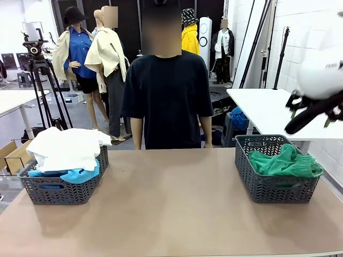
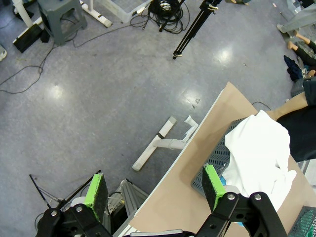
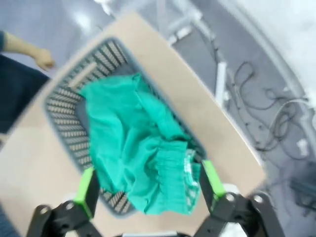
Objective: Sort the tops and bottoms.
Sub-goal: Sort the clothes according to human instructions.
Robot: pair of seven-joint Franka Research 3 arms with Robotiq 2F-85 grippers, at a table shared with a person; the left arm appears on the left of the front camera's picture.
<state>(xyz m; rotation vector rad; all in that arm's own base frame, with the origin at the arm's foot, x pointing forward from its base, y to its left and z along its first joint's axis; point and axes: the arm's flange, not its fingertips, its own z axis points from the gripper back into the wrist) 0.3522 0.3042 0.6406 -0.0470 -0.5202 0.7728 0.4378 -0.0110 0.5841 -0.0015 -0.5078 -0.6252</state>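
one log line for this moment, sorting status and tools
left tool: open, empty | right tool: open above green shorts | shorts in right basket | white shirt, blue shirt in left basket

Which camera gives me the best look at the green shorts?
The right wrist view: it looks straight down on the green shorts filling their basket, though blurred. The front view shows them side-on above the rim. The left wrist view catches just a basket corner.

The right gripper (image 3: 148, 190) hangs high with its fingers (image 3: 85, 191) spread wide, empty (its arm enters blurred at the upper right). The left gripper (image 2: 155, 193) is likewise wide apart and holds nothing.
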